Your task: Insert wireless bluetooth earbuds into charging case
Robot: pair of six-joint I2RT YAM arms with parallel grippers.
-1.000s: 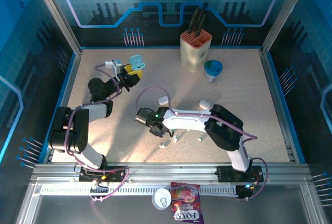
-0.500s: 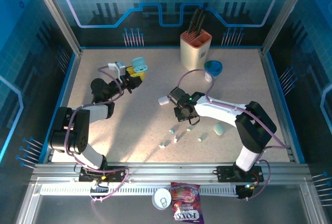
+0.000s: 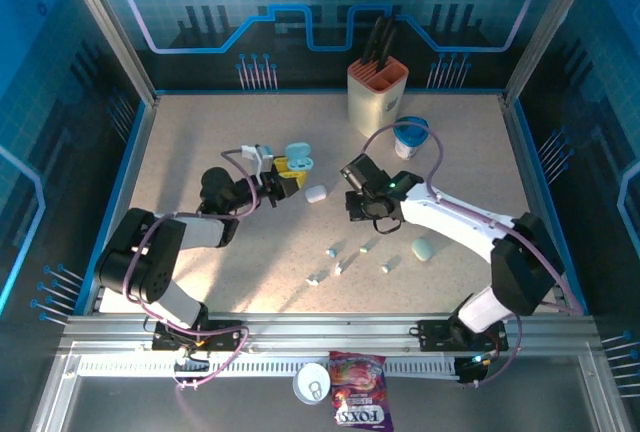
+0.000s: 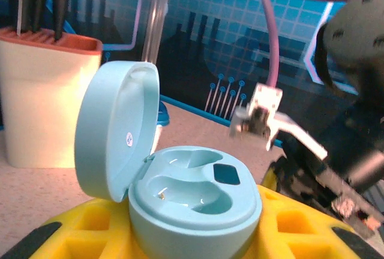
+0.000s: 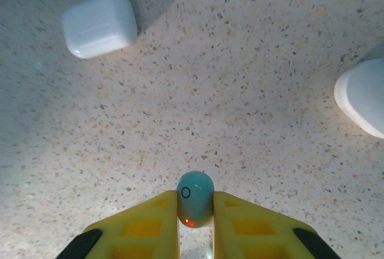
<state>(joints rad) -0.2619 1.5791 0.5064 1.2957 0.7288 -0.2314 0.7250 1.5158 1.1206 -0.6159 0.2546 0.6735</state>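
Observation:
A pale blue charging case [image 3: 297,159] with its lid up sits between the yellow fingers of my left gripper [image 3: 286,173], which is shut on it. In the left wrist view the case [image 4: 195,202] shows two empty wells, its lid [image 4: 117,130] tilted back to the left. My right gripper [image 3: 358,209] hangs over the table middle, to the right of the case. It is shut on a pale blue earbud [image 5: 195,198] with a red light, pinched between the fingertips of that gripper [image 5: 195,212]. Several loose earbuds [image 3: 338,268] lie on the table nearer the front.
A white closed case [image 3: 316,193] [image 5: 99,24] lies between the two grippers; another white case [image 5: 363,94] lies to the right. A closed pale blue case [image 3: 423,248] rests by the right arm. A knife block [image 3: 377,92] and blue cup [image 3: 410,135] stand at the back.
My right arm has swung from left of centre back and to the right, carrying the earbud. My left arm has brought the open case rightward toward the table's middle.

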